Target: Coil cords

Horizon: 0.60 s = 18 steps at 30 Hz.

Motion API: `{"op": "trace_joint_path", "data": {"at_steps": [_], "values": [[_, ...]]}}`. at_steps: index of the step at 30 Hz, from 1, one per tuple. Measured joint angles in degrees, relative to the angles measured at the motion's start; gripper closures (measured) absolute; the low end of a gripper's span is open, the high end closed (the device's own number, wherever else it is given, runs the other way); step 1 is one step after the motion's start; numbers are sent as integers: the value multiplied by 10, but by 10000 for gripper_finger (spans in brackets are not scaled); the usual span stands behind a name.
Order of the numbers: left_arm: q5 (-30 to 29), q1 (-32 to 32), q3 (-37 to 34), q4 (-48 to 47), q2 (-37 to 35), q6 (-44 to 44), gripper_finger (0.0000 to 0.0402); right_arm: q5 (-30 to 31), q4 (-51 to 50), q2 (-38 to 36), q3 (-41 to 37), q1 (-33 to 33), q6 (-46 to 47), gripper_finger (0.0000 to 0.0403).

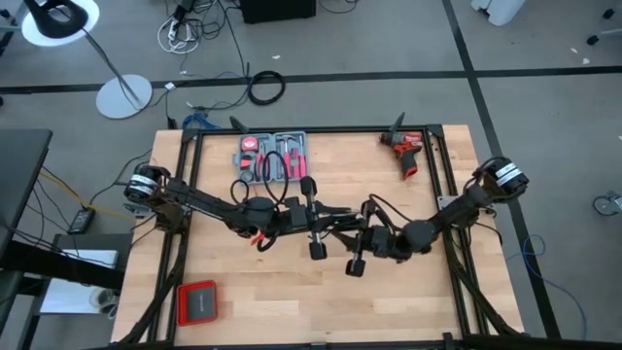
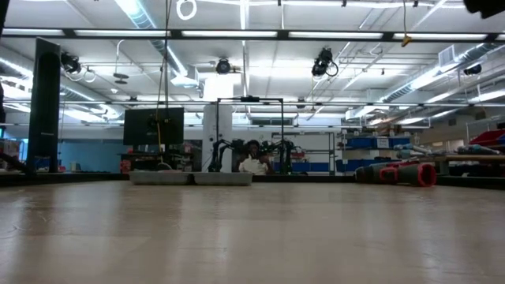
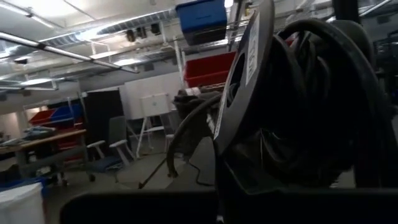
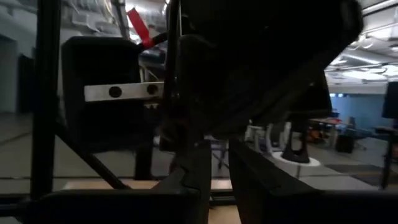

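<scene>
The cords [image 1: 255,191], a thin black cable, rise in a loop above the middle of the wooden table [image 1: 389,301], over the left arm and close to its wrist; where the cable's ends run I cannot tell among the dark arm parts. The left gripper [image 1: 309,216] points toward the table's centre with its fingers together; whether the cable is caught in them I cannot tell. The right gripper [image 1: 342,226] meets it from the other side, almost touching, and its fingers are slightly apart. Nearer the front edge lies a red-rimmed grey case [image 1: 197,302]. Farther back an open tool tray [image 1: 273,157] sits by the rear edge, with a red drill [image 1: 406,150] toward the rear right corner
</scene>
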Motion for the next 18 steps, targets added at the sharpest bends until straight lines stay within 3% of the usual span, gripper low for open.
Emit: {"op": "trace_joint_path", "data": {"at_steps": [7,11,18], "values": [[43,8,0,-11,0,0,402,-6,-2,-12,0,26,-8,316],[41,16,0,-41,0,0,402,-44,-16,-12,0,20,18,315],[37,19,0,-64,0,1,402,-56,-15,-12,0,-2,29,314]]}}
